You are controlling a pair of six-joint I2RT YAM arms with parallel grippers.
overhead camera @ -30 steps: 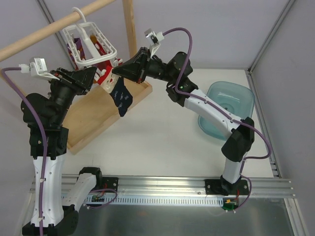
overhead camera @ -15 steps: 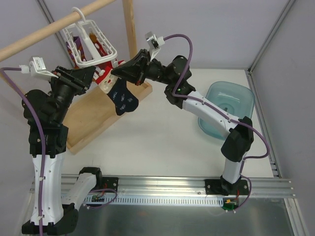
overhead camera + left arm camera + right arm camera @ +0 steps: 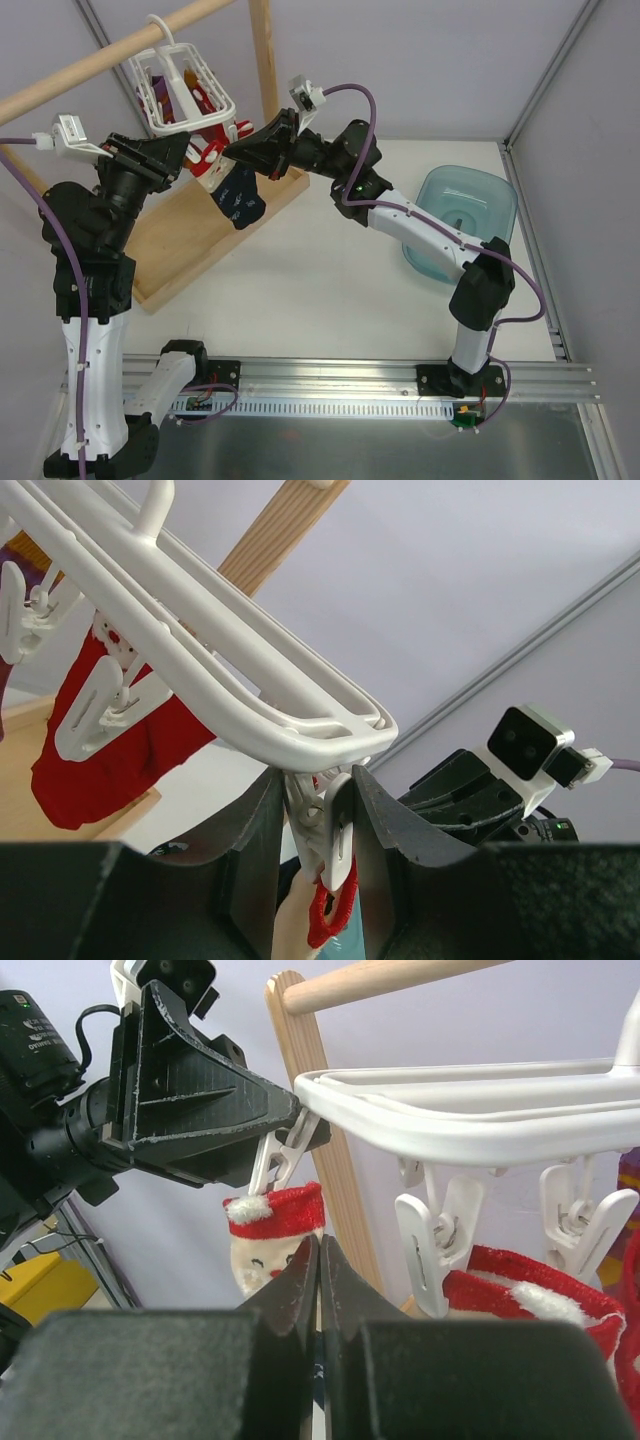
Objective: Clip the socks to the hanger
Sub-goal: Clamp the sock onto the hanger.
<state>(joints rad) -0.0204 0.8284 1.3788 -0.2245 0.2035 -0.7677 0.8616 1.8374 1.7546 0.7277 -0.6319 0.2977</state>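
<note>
The white grid hanger (image 3: 190,95) hangs by its hook from the wooden rod. My left gripper (image 3: 183,150) is shut on one of its dangling clips (image 3: 338,825), squeezing it at the frame's corner. My right gripper (image 3: 238,153) is shut on a navy sock (image 3: 238,200), which hangs below it. The sock's red-and-white cuff (image 3: 275,1230) is just under the squeezed clip (image 3: 280,1155); its red edge (image 3: 328,910) shows at the clip's tip. I cannot tell whether the cuff is inside the clip. A second red-and-white cuff (image 3: 530,1295) hangs at the right.
Bright red socks (image 3: 100,740) hang from other clips. The wooden rod (image 3: 110,55) and its post (image 3: 265,60) stand on a wooden base board (image 3: 190,240). A teal basin (image 3: 465,215) sits at the right of the table.
My right gripper has barely moved with the navy sock, keeping its cuff under the clip. The left gripper has stayed shut on the clip.
</note>
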